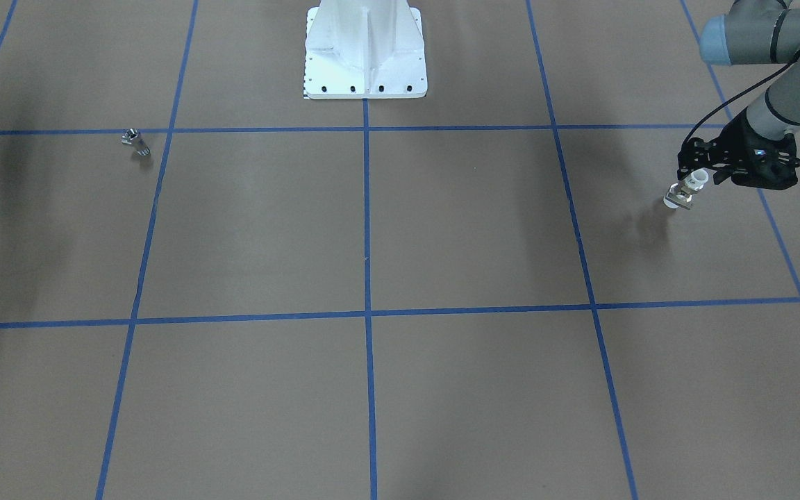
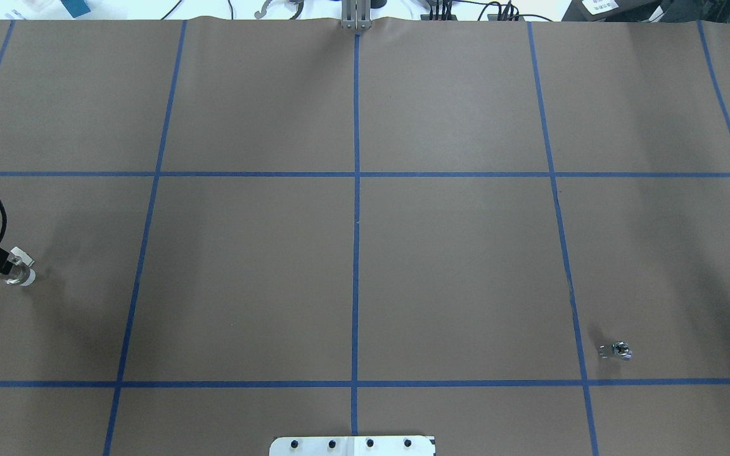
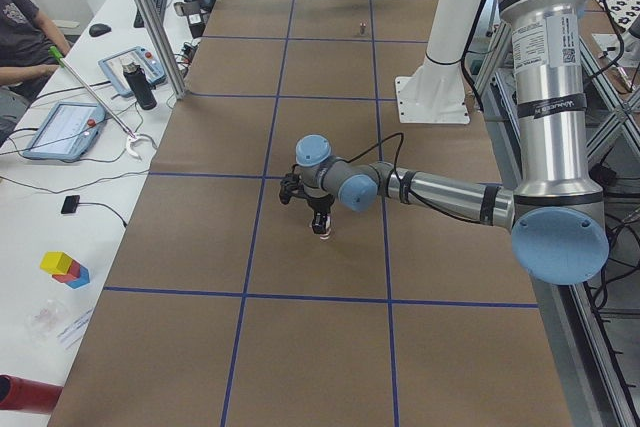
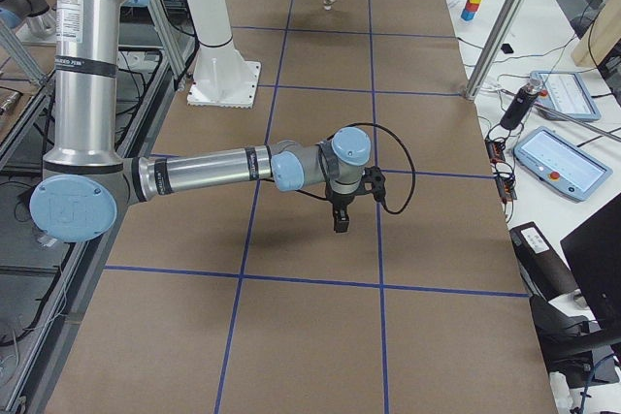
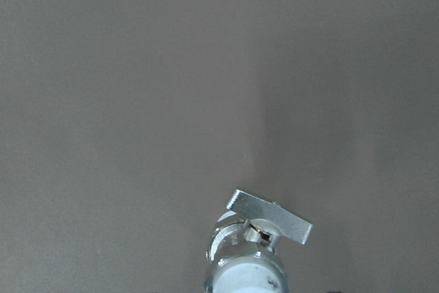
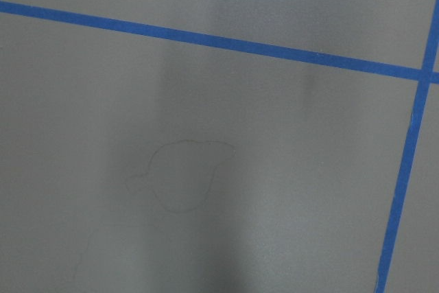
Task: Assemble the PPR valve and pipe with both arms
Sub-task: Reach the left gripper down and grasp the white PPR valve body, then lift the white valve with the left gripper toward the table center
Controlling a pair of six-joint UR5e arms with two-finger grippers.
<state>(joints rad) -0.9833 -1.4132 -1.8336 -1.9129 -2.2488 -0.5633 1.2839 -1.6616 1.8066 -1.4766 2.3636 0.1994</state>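
Observation:
The PPR valve (image 1: 685,191), a white collar over a chrome middle and a flat base, stands on the table at the robot's far left. My left gripper (image 1: 693,176) is closing on its collar end. The overhead view shows the same valve (image 2: 18,271) at the left edge, and the left wrist view has it (image 5: 257,255) at the bottom with its metal handle. The pipe (image 1: 136,141), a tiny chrome stub, lies alone on the right side (image 2: 616,349). My right gripper (image 4: 340,227) hovers over bare table far from the pipe; I cannot tell its state.
The table (image 2: 454,266) is brown paper with a blue tape grid. The white robot base plate (image 1: 365,69) sits at the near middle edge. A person (image 3: 20,27), tablets and a bottle are at a side desk beyond the table's far edge.

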